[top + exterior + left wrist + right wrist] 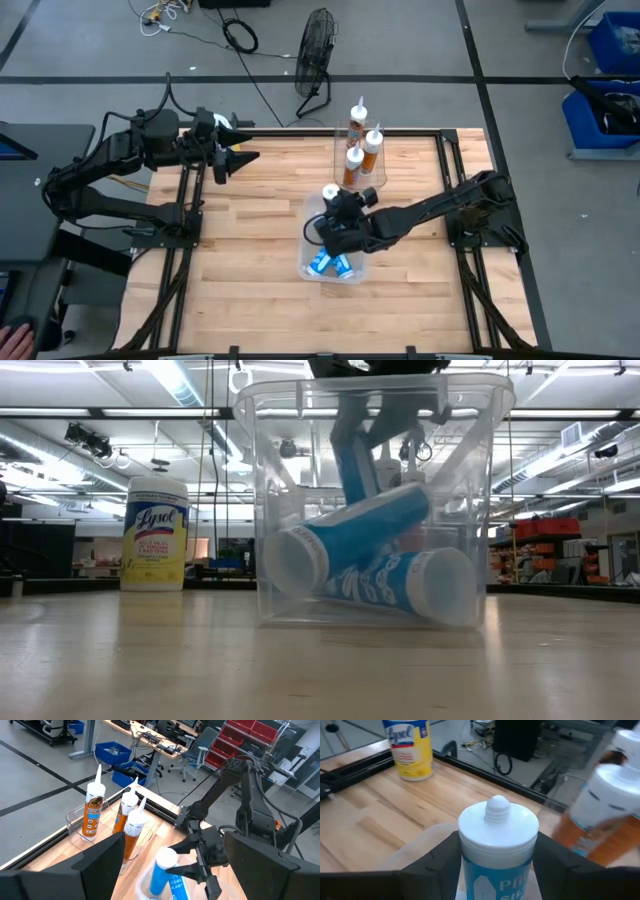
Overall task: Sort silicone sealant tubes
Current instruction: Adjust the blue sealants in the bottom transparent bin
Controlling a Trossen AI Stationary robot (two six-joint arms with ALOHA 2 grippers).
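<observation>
Left gripper (232, 158) waits at the tabletop's (240, 250) far-left edge, jaws spread, empty. Centre — right gripper (338, 208) pinches a blue tube (496, 845) just below its white cap, upright over the near clear bin (290, 480), where two blue tubes (345, 545) lie. Three orange tubes (362, 140) stand in the far bin. Count: three blue, three orange. Tubes look stiff, smooth, probably slippery — grip mid-barrel.
</observation>
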